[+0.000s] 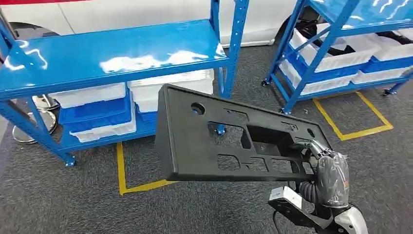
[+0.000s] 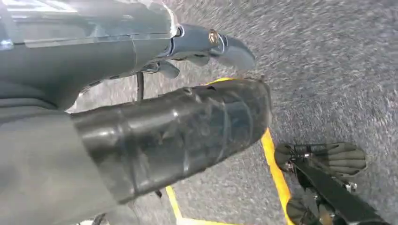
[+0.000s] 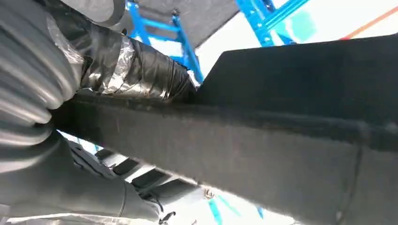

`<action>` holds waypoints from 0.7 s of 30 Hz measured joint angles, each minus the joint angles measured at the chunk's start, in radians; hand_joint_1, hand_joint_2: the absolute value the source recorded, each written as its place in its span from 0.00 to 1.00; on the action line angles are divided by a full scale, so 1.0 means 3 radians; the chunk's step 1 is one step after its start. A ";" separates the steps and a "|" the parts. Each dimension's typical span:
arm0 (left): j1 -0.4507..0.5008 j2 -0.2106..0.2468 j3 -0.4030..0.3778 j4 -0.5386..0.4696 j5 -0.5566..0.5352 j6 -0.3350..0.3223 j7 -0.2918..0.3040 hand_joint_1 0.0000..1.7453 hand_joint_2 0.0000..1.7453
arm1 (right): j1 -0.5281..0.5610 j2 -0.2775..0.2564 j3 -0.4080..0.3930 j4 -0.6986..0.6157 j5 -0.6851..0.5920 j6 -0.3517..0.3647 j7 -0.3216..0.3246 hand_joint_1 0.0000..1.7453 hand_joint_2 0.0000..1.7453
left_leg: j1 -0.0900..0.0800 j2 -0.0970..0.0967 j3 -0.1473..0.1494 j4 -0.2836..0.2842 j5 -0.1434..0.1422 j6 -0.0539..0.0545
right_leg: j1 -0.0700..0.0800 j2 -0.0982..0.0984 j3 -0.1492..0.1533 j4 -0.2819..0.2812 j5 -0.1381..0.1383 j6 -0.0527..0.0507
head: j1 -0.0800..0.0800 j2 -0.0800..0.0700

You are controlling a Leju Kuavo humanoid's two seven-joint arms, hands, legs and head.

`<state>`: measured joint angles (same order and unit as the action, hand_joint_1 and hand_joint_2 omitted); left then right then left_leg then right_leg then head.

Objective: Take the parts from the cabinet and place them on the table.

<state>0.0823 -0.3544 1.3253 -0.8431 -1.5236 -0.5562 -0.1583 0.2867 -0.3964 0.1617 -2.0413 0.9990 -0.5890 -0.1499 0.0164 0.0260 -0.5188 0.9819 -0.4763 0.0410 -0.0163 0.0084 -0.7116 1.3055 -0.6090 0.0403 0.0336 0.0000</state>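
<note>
Grey carpet covers the floor, marked with yellow tape lines; a blue metal rack stands on it, its glossy top shelf bare and reflecting light; beneath that shelf sit white bins and a blue bin; a second blue rack, loaded with white bins of its own, stands to the right of the first rack and apart from it; behind the first rack runs a white body panel of what looks like a car; round metal bases rest on the floor at the first rack's left leg.

The black plastic part, a flat rectangular plate with several cut-outs, is held in the air in front of the first rack, tilted, its left edge overlapping the rack's lower shelf in the head view; the right hand grasps it at its lower right corner, metallic fingers over the top face and dark thumb under the part; the right wrist view shows the taped thumb pressed against the part's rim.

The left hand hangs over the carpet and a yellow line; it holds nothing, with its thick thumb extended and its fingers apart.
</note>
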 joint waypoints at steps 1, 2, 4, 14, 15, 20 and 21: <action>-0.0003 0.0000 0.0006 0.0000 -0.0031 -0.0005 -0.0025 0.00 0.00 | 0.0000 0.0000 0.0000 0.0000 -0.0027 0.0006 -0.0011 1.00 1.00 | 0.0000 0.0044 -0.0002 0.0006 -0.0004 -0.0005 | -0.0010 -0.0008 -0.0026 0.0053 0.0024 0.0009 | 0.0000 0.0000; -0.0009 -0.0003 0.0006 0.0000 -0.0075 -0.0008 -0.0046 0.00 0.00 | -0.0001 0.0000 0.0000 0.0000 -0.0042 0.0016 -0.0028 1.00 1.00 | 0.0000 0.0087 0.0000 0.0012 -0.0012 -0.0011 | -0.0021 -0.0020 0.0032 -0.0058 0.0124 0.0019 | 0.0000 0.0000; -0.0028 -0.0009 0.0006 0.0003 -0.0126 0.0017 -0.0052 0.00 0.00 | -0.0001 0.0000 -0.0001 0.0000 -0.0043 0.0043 -0.0038 1.00 1.00 | 0.0001 0.0161 0.0019 0.0026 -0.0037 -0.0034 | -0.0028 -0.0103 0.0363 -0.0657 0.0432 0.0015 | 0.0000 0.0000; -0.0038 0.0014 -0.0089 0.0095 -0.0153 0.0149 -0.0102 0.00 0.00 | 0.0119 0.0014 -0.0051 -0.0090 0.0003 0.0053 0.0042 1.00 1.00 | -0.0008 -0.0049 -0.0231 0.0735 -0.0509 -0.0177 | 0.0004 -0.0008 0.0481 -0.1015 0.0518 -0.0180 | -0.0003 0.0000; -0.0033 0.0027 -0.0090 0.0127 -0.0153 0.0169 -0.0112 0.00 0.00 | 0.0140 0.0014 -0.0052 -0.0099 0.0013 0.0058 0.0056 1.00 1.00 | -0.0008 -0.0065 -0.0347 0.0973 -0.0598 -0.0179 | 0.0010 0.0033 0.0474 -0.1012 0.0519 -0.0182 | -0.0003 0.0000; -0.0036 0.0211 -0.0154 0.0353 -0.0153 0.0282 -0.0141 0.00 0.00 | 0.0164 0.0034 -0.0034 -0.0158 0.0134 0.0169 0.0173 1.00 1.00 | -0.0001 -0.0195 -0.0049 0.0265 -0.0056 -0.0149 | 0.0010 0.0263 0.0449 -0.0937 0.0510 -0.0168 | -0.0001 0.0000; -0.0048 0.0272 -0.0167 0.0438 -0.0153 0.0319 -0.0141 0.00 0.00 | 0.0135 0.0075 0.0006 -0.0163 0.0221 0.0219 0.0206 1.00 1.00 | 0.0017 -0.0388 0.0003 0.0164 -0.0123 -0.0140 | 0.0007 0.0296 0.0430 -0.0926 0.0510 -0.0158 | -0.0001 0.0000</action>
<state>0.0679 -0.2727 1.2753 -0.7117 -1.5694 -0.4606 -0.2007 0.3271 -0.3740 0.1635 -2.0901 1.0652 -0.5232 -0.0883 0.0213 -0.0903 -0.5180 1.0310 -0.5132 -0.0009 -0.0143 0.0973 -0.5827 1.0276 -0.4560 -0.0070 0.0332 0.0000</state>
